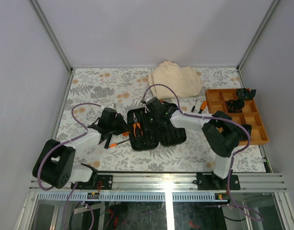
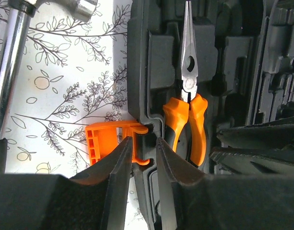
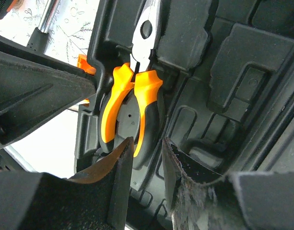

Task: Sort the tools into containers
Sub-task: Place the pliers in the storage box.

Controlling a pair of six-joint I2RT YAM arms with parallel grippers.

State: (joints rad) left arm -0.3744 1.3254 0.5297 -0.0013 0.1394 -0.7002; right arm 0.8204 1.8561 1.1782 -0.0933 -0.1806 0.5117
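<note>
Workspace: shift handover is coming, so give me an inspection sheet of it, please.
Surface: floral-print table cover, flat.
Job's things: black tool case open; orange-handled pliers in its slot; loose screwdriver left of it, two small tools right of it.
Clutter: beige cloth; orange divided tray holding black items.
End effectors: left end effector astride case rim at orange latch; right end effector over pliers' handles; grip unclear for both.
Cables: purple cables looped over both arms.
Surroundings: grey walls, aluminium rail.
</note>
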